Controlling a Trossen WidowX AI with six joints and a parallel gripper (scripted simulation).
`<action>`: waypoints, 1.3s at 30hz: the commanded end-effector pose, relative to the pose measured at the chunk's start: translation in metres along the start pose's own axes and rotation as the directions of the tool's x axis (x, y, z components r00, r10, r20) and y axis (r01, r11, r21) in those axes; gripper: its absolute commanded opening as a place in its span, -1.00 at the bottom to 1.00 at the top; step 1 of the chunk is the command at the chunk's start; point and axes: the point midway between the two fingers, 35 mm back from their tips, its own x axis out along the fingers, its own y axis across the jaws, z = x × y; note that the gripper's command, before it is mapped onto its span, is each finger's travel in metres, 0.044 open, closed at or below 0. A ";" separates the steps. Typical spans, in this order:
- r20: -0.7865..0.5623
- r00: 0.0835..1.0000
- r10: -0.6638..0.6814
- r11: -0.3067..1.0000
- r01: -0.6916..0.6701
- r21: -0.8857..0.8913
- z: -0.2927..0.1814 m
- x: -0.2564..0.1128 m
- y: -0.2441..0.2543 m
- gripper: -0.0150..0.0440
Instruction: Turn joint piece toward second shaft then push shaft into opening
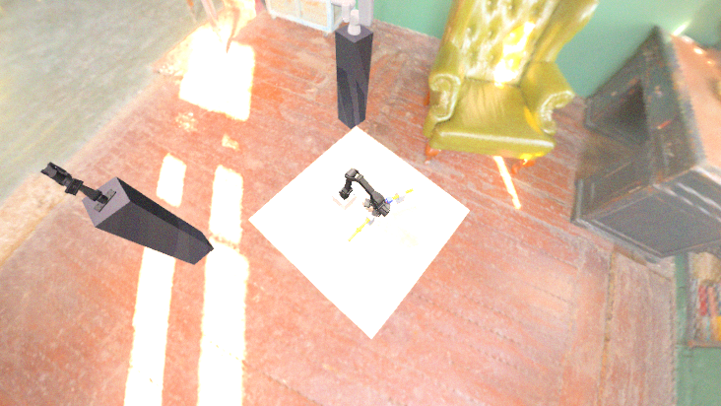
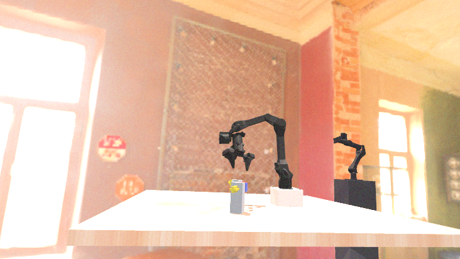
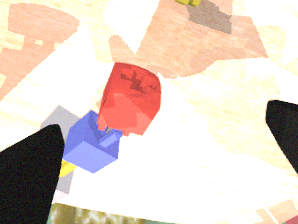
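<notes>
My gripper (image 2: 240, 168) (image 3: 167, 122) is open and empty, above the blocks. The red square joint piece (image 3: 131, 100) shows between and below the fingers, touching neither. It is hinged to a blue end piece (image 3: 92, 145) (image 1: 388, 201). Behind that are a grey block (image 3: 60, 118) (image 2: 237, 199) and a yellow shaft (image 1: 409, 190). Another yellow shaft (image 1: 359, 230) runs to the lower left from a pale block (image 1: 370, 220). A yellow end (image 3: 188, 2) shows at the wrist view's top edge. Whether the opening faces along the second shaft, I cannot tell.
The white table top (image 1: 370, 303) (image 2: 161, 222) carries the pale base (image 2: 286, 197) of my arm. Dark pedestals (image 1: 353, 80) (image 1: 151, 222) stand beyond the table, one with another black arm (image 1: 73, 185). An armchair (image 1: 491, 115) stands farther off.
</notes>
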 end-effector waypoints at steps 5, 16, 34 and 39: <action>-0.074 0.994 0.078 0.958 -0.054 0.283 0.016 0.002 -0.009 1.00; -0.113 0.985 0.134 0.891 -0.070 0.449 0.026 0.003 -0.016 1.00; 0.005 0.994 0.113 0.985 -0.113 0.127 0.069 -0.011 -0.024 1.00; 0.060 0.993 0.097 0.995 -0.095 -0.035 0.090 -0.019 -0.031 1.00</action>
